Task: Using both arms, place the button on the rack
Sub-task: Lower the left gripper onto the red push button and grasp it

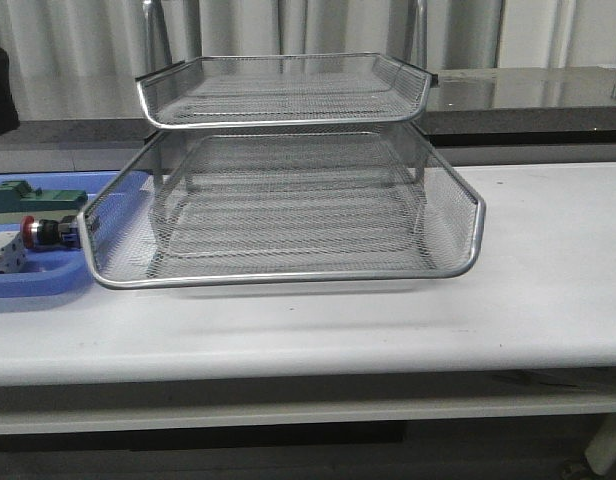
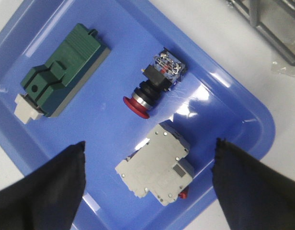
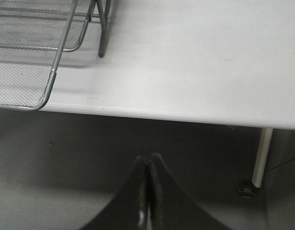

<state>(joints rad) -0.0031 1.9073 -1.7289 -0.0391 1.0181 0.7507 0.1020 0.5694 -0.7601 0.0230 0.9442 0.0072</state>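
On the white table (image 1: 548, 300), the rack (image 1: 288, 215) is seen in the front view with 2 mesh trays showing: the upper one set back, the lower one drawn forward so that its front rim lies near the table's front edge. Both trays are seen without anything in them. To the left of the rack, a blue tray (image 1: 48, 282) lies flat on the table, its right end just beside the lower tray's left corner.

The button (image 2: 154, 81) is found in the blue tray (image 2: 114, 28), lying on its side with the red cap toward the tray's middle and the blue block at the other end. In the front view the button (image 1: 46, 231) is seen just left of the rack's left wall. A green block (image 2: 61, 67) lies apart from it in the same tray, and a grey-white part (image 2: 154, 165) lies just beside the red cap, not touching it as far as can be told.

The left gripper (image 2: 150, 184) is held above the blue tray with its fingers (image 2: 47, 191) spread wide; nothing is gripped, and the grey-white part is framed between them.

The right gripper (image 3: 148, 191) is seen beyond the table's front edge, over the floor, with its fingertips pressed together and nothing between them. A corner of the rack (image 3: 37, 52) and one thin leg are caught in that view.
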